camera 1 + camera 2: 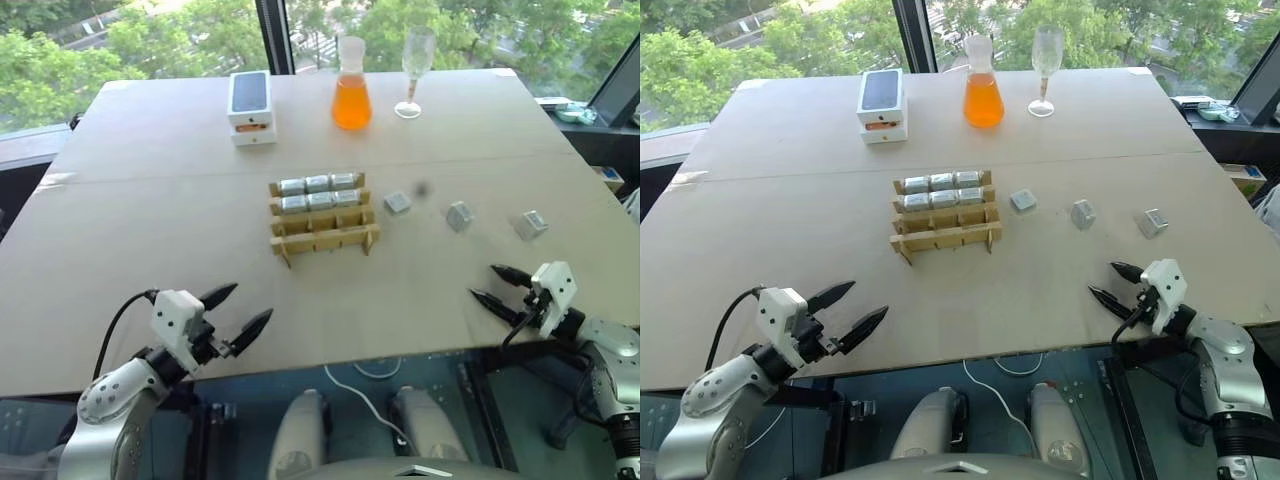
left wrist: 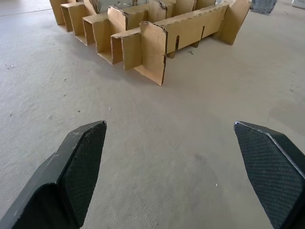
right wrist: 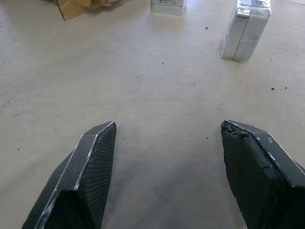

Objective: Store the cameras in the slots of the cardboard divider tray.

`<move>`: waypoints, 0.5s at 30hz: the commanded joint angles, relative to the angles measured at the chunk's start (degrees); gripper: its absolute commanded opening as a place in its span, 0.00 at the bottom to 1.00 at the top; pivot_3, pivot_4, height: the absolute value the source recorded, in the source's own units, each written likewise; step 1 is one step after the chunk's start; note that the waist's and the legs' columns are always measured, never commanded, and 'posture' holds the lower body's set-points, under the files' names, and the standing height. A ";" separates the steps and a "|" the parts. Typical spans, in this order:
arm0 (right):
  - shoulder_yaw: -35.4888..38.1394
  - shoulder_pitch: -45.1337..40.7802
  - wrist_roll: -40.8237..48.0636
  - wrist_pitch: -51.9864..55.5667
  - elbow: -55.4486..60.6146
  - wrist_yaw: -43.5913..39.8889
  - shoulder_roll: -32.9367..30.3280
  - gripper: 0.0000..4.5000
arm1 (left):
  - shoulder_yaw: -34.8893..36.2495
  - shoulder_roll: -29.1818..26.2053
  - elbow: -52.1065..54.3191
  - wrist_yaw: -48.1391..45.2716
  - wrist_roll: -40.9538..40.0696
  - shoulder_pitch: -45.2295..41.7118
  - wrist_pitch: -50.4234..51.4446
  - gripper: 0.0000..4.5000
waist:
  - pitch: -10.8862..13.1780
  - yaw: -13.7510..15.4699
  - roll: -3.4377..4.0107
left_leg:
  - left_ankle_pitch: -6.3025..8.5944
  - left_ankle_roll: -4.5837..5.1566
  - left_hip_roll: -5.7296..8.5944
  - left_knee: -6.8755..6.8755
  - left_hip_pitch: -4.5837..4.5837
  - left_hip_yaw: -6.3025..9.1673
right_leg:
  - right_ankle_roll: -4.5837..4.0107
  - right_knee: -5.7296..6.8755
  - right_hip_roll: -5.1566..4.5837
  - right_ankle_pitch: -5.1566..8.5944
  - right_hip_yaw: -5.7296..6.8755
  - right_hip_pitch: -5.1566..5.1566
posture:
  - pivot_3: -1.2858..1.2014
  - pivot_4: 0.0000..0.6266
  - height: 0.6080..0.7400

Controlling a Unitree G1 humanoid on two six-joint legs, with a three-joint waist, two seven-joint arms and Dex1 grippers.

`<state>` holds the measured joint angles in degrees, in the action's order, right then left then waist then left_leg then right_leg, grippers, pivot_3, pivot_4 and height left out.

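Note:
The cardboard divider tray [image 1: 322,226] stands mid-table, its two far rows filled with several silver cameras [image 1: 318,184]; the two near rows hold nothing. Three loose cameras lie to its right: one [image 1: 397,203] close to the tray, one [image 1: 459,216] further right, one [image 1: 530,225] furthest right. My left gripper [image 1: 243,313] hovers open near the front left edge, well short of the tray [image 2: 143,43]. My right gripper [image 1: 489,283] is open near the front right edge, with a loose camera [image 3: 245,29] lying ahead of its fingers.
A white phone box [image 1: 250,106] with a black top, a flask of orange liquid [image 1: 351,88] and a wine glass [image 1: 414,70] stand at the far side of the table. A seam [image 1: 150,172] runs across the tabletop behind the tray.

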<state>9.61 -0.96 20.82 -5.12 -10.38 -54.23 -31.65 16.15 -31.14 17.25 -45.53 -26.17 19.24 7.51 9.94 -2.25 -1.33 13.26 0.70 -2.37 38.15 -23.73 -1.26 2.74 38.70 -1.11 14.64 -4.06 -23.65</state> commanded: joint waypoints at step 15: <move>10.59 -13.73 0.02 5.73 -3.12 22.47 0.65 0.76 | -0.33 -15.73 15.96 -10.23 -22.13 -11.89 22.80 0.99 | 0.04 -0.15 0.00 | 0.00 0.00 0.07 0.00 -0.02 -0.01 | -0.03 0.06 0.05 -0.03 -0.03 -0.04 | 0.52 0.24 1.00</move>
<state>18.54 -13.94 20.69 0.29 -13.08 -33.44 -30.84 15.20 -45.83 31.00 -54.28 -46.16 7.87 28.94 9.98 -2.40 -1.33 13.26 0.70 -2.30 38.15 -23.76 -1.27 2.71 38.72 -1.02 14.61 -4.10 -23.69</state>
